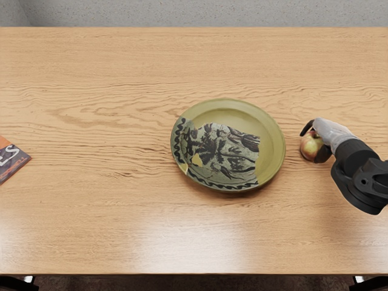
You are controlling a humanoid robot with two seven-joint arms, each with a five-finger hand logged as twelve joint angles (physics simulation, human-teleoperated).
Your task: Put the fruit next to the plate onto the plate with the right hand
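So the biggest thing here is the wooden counter (109, 200), light oak-looking grain, filling pretty much the whole view, with a strip of grey wall along the far edge. Sitting around the middle of it is the plate (242, 109) - round, olive green, with a dark floral pattern painted across the centre and a wavy dark border running along its left and near rim. There's no food on it that I can see, just the painted design.

To the right of the plate, the robot's dark forearm (361, 173) comes in from the right side, chunky black wrist section and all, angled up and left toward the plate. Way off to the left of the plate, well apart from it and cut off by the picture edge, there's a corner of a booklet or magazine (9, 159) with an orange and dark cover and some white lettering I can't read.

At the end of the forearm is the right robot hand (327, 134), pale grey with dark fingertips. Its fingers are curled over and around the apple (310, 145), wrapping it from the top and the right side - looks like a proper grasp to me.

The apple itself is small, yellow-green with a red blush, and it's just beside the plate's right rim, not on the plate. Can't tell whether it's resting on the counter or barely lifted off it.
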